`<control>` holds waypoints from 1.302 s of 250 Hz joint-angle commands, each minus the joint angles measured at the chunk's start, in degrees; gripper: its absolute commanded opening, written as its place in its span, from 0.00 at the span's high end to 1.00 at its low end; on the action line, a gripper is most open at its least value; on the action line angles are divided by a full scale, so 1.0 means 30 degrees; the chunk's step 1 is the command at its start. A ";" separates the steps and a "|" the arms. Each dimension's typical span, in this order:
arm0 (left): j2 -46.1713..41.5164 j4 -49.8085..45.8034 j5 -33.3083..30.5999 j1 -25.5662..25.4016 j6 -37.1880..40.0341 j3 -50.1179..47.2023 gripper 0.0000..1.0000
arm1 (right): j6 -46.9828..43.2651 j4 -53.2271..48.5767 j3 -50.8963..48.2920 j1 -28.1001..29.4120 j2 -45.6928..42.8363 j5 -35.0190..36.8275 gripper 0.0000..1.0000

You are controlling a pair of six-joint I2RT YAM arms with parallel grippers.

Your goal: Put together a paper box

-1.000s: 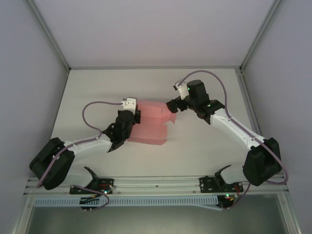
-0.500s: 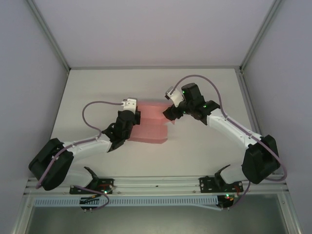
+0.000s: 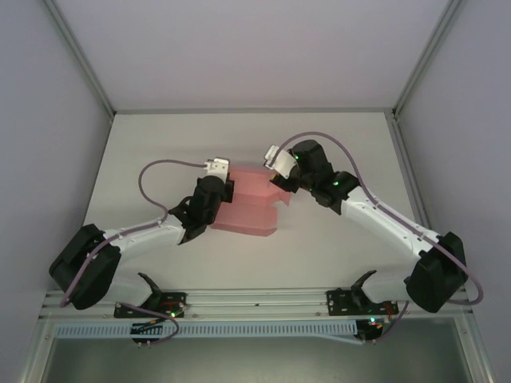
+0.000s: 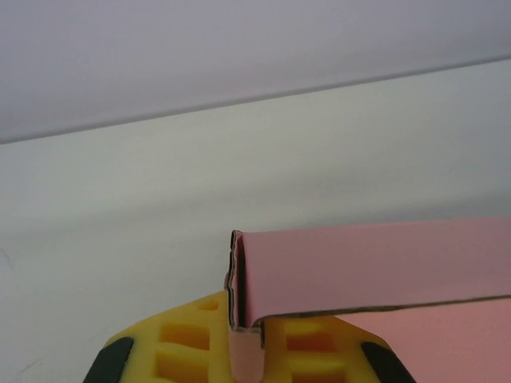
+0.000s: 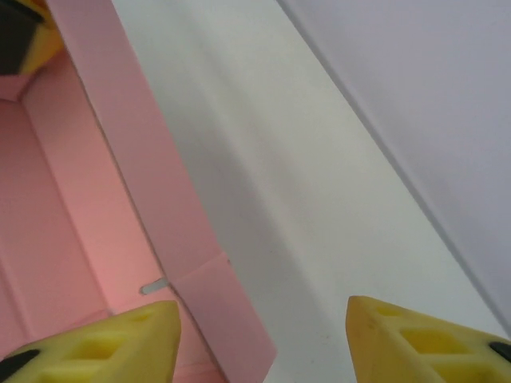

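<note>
Nearest the arm bases, the paper box [image 3: 243, 211] lies mid-tabletop [image 3: 311, 263] as a part-folded sheet. Its near panel looks flat, and you have no closed form yet. Farther back, one long wall [image 5: 136, 183] stands raised, with an end flap [image 5: 223, 311] loose at its right corner. Judge the assembly as early: the remaining walls, flaps and closure appear outstanding.

Your left arm [image 3: 144, 235] reaches in low from the near left. Its left gripper [image 4: 245, 355] is clenched on the card at the box's left end, pinched between the yellow pads [image 4: 188, 351]. Your right arm [image 3: 383, 219] arches in from the near right. The right gripper [image 5: 263, 335] is partly closed, jaws still apart, poised by the end flap. Contact there cannot be confirmed.
</note>
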 commanded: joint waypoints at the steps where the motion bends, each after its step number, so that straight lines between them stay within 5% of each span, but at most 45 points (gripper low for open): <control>1: 0.0055 -0.0500 0.0139 -0.0105 -0.0436 0.0825 1.00 | -0.1941 0.0282 0.0663 0.0142 0.1108 0.1335 0.44; 120: 0.1337 -0.1425 -0.0111 -0.0081 -0.0126 0.1833 1.00 | -0.4225 -0.3994 0.1594 0.0718 0.1532 0.1969 0.32; 164: 0.0969 -0.1112 0.0181 -0.0117 -0.0210 0.1615 1.00 | -0.2992 0.0591 0.1316 0.0889 0.3089 0.4330 0.74; 225: 0.0932 -0.1489 -0.0495 -0.0091 -0.0634 0.1995 1.00 | -0.2559 0.0247 0.1608 0.1109 0.3342 0.3966 0.77; 260: 0.1087 -0.1798 -0.1105 -0.0064 -0.0961 0.2562 1.00 | -0.1963 -0.0245 0.1672 0.1221 0.3442 0.3325 0.97; 295: 0.1760 -0.2471 -0.2452 -0.0078 -0.2425 0.3542 1.00 | 0.2947 -0.0807 0.2936 0.1664 0.3694 0.2011 1.00; 326: 0.2563 -0.3160 -0.3327 -0.0103 -0.3761 0.4310 1.00 | 0.9622 -0.1175 0.4188 0.2056 0.4447 0.4064 1.00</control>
